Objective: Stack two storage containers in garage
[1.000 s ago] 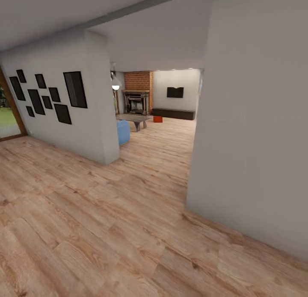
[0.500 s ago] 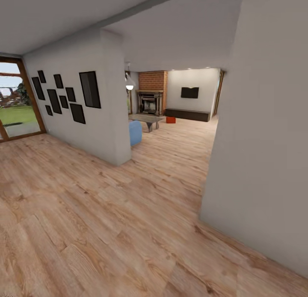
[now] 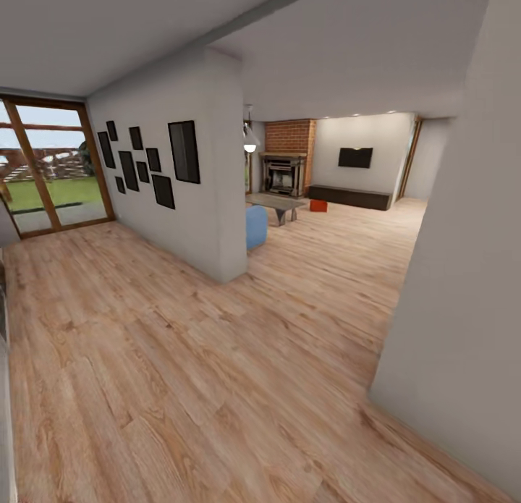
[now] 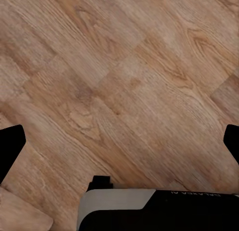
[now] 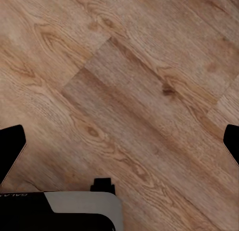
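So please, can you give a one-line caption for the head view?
Wood-floored hallway opening onto a living room with a brick fireplace and one orange-red container on the floor.

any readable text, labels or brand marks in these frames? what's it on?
"GALAXEA": light lettering on the robot's dark body panel in the left wrist view, small and upside down, only partly legible.
"GALAX...": the same marking on the body panel in the right wrist view, cut off at the picture's edge.
Head view: no readable text. The dark picture frames and the black TV are blank.
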Tool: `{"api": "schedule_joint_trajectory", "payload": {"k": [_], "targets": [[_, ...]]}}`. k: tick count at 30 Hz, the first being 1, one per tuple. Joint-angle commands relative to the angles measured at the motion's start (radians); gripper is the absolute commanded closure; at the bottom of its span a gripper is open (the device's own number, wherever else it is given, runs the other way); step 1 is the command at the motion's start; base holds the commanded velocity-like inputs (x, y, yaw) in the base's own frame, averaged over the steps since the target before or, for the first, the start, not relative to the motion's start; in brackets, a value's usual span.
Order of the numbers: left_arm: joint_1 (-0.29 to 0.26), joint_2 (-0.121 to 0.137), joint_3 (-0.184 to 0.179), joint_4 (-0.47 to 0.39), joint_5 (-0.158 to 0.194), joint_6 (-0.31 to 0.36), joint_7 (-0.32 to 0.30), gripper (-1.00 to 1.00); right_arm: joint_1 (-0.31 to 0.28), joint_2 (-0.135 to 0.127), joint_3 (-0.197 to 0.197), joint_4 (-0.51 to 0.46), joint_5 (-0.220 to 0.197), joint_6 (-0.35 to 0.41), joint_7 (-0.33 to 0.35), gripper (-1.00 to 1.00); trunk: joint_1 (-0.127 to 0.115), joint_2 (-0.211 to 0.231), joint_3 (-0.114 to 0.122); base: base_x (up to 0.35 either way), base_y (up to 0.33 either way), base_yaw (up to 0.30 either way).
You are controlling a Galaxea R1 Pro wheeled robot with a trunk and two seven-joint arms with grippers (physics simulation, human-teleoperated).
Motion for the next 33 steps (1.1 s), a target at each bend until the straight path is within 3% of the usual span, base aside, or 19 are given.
{"api": "schedule_joint_trajectory", "payload": {"k": [1,33], "targets": [[-0.002,0.0,0.001,0.005,0.004,-0.007,0.001,-1.0,-0.001,0.0,0.008,0.004,-0.008,-0.007,0.0,-1.0,0.001,-0.001,-0.001,0.329,0.0,0.211],[-0.002,0.0,0.001,0.005,0.004,-0.007,0.001,-1.0,-0.001,0.0,0.008,0.004,-0.008,-0.007,0.0,-1.0,0.001,-0.001,-0.001,0.329,0.0,0.018]]}}
